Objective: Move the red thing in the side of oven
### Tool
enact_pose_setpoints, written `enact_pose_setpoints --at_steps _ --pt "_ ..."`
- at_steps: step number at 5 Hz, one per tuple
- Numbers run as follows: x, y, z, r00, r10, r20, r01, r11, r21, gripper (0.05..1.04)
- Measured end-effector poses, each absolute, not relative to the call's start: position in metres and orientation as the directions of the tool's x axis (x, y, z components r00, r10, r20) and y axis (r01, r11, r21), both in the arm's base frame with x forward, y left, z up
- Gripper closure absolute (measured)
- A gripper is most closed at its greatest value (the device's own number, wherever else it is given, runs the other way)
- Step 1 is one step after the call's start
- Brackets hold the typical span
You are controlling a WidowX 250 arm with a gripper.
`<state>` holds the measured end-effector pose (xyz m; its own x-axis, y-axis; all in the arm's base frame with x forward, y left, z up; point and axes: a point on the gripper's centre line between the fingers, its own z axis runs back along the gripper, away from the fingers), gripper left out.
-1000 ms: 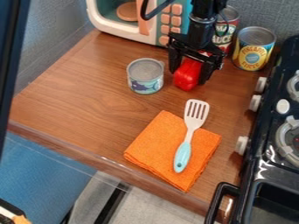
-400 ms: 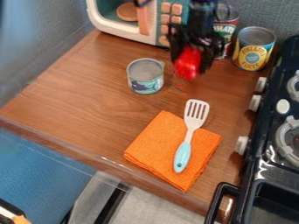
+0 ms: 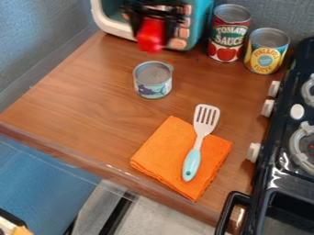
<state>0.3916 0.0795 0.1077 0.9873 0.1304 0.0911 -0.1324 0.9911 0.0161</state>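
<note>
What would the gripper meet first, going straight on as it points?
The gripper points down; its red thing would probably meet the wooden counter first, perhaps the small can, as depth is unclear.

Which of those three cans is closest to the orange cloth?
The short can with the pale blue label; the taller red can and yellow can stand farther back.

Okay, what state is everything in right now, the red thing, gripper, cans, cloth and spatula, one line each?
Red thing: held, in front of the oven
Gripper: closed on the red thing
Small can: upright, on the counter
Red-labelled can: upright
Yellow-labelled can: upright
Cloth: folded, lying flat
Spatula: lying on the cloth
</note>
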Motion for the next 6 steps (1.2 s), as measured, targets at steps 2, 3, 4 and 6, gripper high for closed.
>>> enact_pose_setpoints --at_steps 2,3,4,6 --pt "0.375 0.158 0.083 0.977 0.213 -0.012 -0.212 0.976 0.043 0.266" --pt "0.380 0.178 0.059 0.970 0.240 -0.041 -0.239 0.970 0.039 0.266" --pt "0.383 0.192 0.046 0.960 0.274 -0.047 -0.273 0.961 0.039 0.266" --pt "0.388 0.195 0.041 0.962 0.270 -0.031 -0.269 0.962 0.049 0.205"
